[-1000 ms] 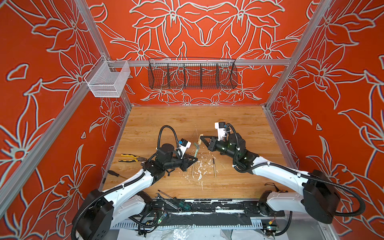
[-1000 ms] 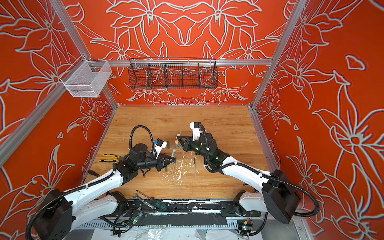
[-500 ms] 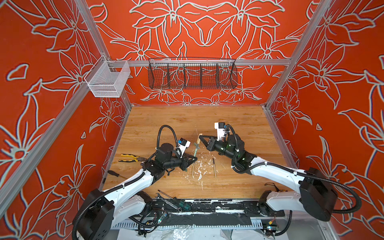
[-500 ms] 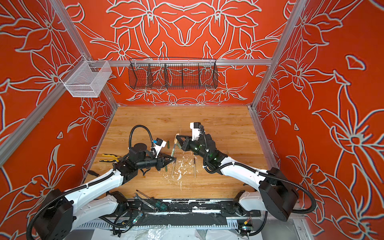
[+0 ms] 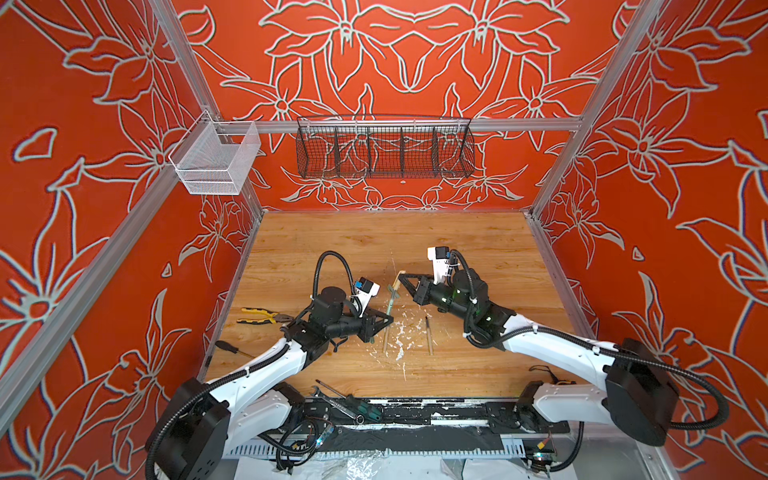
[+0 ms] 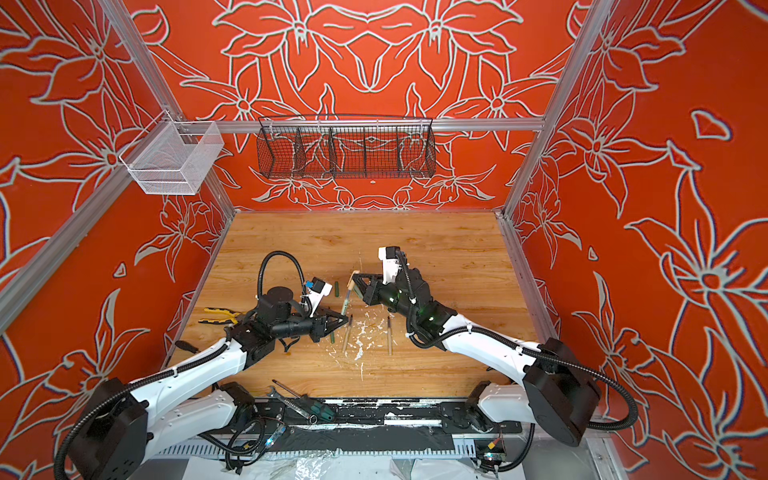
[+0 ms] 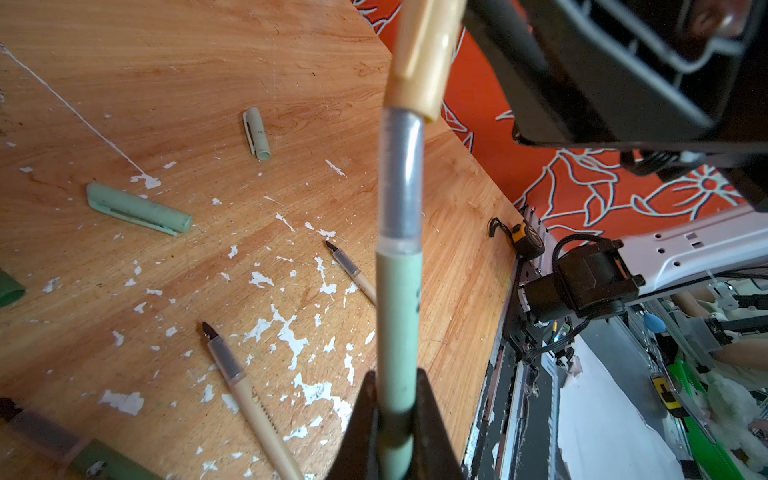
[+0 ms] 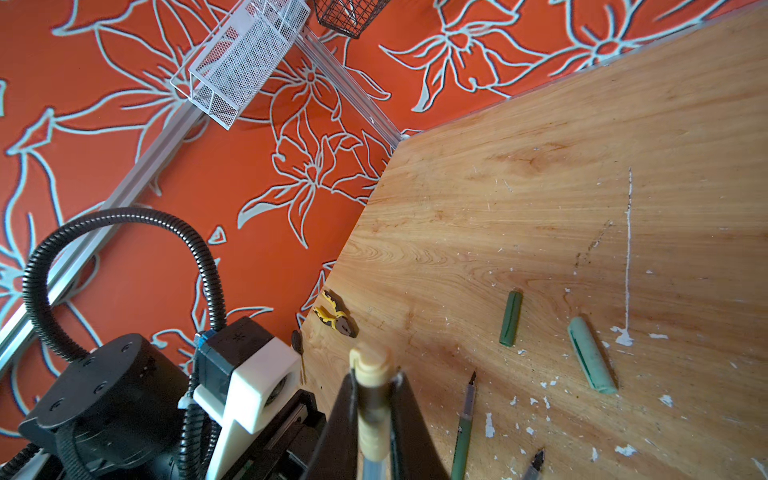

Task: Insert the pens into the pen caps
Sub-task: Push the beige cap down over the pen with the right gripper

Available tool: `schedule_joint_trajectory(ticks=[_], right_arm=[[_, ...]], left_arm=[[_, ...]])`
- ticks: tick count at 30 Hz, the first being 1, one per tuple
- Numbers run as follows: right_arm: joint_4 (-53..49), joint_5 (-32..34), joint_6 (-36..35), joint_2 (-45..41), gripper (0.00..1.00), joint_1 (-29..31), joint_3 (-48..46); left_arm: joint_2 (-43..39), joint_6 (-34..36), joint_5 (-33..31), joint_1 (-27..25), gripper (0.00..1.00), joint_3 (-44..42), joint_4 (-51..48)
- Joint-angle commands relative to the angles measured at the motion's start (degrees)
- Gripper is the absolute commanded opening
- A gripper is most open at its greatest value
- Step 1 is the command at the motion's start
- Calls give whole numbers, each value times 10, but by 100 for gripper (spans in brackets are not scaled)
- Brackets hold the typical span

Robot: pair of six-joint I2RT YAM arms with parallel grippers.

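Wooden and flecked with white paint, the tabletop [image 5: 332, 249] carries the loose pieces. The left gripper [image 5: 388, 321] reaches in from the near left, its black jaws pressed together on the rear of a pale green stick pen [image 7: 398, 328]. The right gripper [image 5: 402, 281] comes from the right, its jaws pinching a beige pen cap [image 7: 419, 54] by the sides.

Both top views show the held pen raised between the two grippers, its long axis running near to far. The writing end points far and slightly right. That end sits in the mouth of the beige pen cap, which lies roughly in line with the pen, and the grey translucent neck below it shows bare.

A left beige pen [image 5: 385, 341] and a right beige pen [image 5: 428, 341] lie flat on either side of the paint flecks. Both run near to far with their dark tips pointing far. A dark green pen [image 8: 462, 436] lies just left of the left beige pen, roughly parallel to it.

A pale green cap [image 8: 590, 361] lies under the held pen. A dark green cap [image 8: 510, 318] lies just left of it, long axis near to far. A greyish pale cap [image 7: 257, 133] lies apart on the wood, but I cannot tell its place in the scene.
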Motion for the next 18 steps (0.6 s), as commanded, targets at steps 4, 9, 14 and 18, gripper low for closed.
schedule_joint_trajectory(ticks=[4,9,14,18], right_arm=[[-107,-49,2,-4,10,14,28],[-112,-43,-4,-16,10,14,17],[-119,-65,-9,-19,10,14,21],[-123,-49,-11,-34,11,14,13]], left_arm=[[-24,9,-33,12,0,1,61],[-27,1,-21,22,0,0,78],[-20,0,-11,25,0,0,86],[-16,-3,-6,27,0,-1,93]])
